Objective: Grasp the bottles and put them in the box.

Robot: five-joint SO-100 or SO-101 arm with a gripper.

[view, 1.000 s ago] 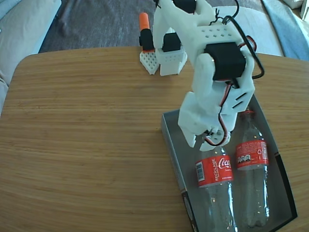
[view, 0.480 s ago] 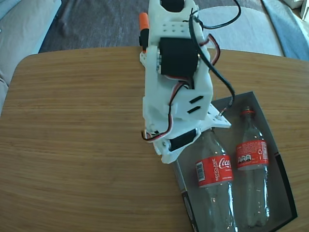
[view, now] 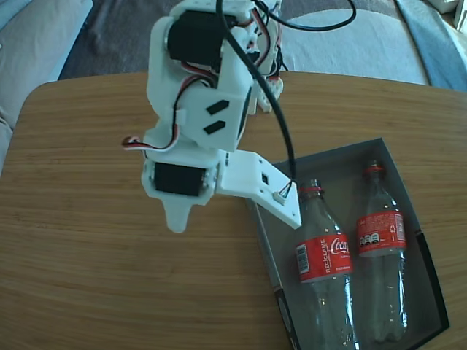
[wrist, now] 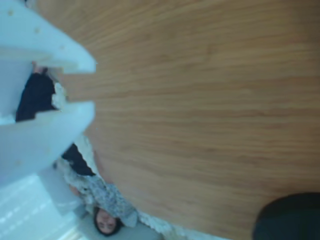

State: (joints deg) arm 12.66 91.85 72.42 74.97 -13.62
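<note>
Table [view: 102, 219] is taking up most of the fixed view, bare wood, with the box [view: 343, 154] sitting at its right side. Both bottles are lying inside the box side by side, necks pointing toward the far edge: left bottle [view: 325, 255] against the box's left wall, right bottle [view: 381, 233] next to it, apparently touching or nearly so. No bottle is showing anywhere outside the box, so I'm judging the placing step as done and the arm as sitting in a clear-away phase rather than a grasp. The arm is hanging over the table left of the box, above the surface. The gripper [view: 241, 215] is carrying nothing. In the fixed view its two fingers are standing clearly spread, one pointing down at the table, the other angling out over the box's left rim near the left bottle's neck, not touching it as far as I can tell. The wrist view is blurry but agreeing: gripper [wrist: 85, 85] is showing two white fingertips with a gap between them, only wood grain past it, nothing pinched. A person [wrist: 107, 222] is showing at the lower edge there, off the table. Next move, my guess: lift the angled finger clear of the box rim, then park.
</note>
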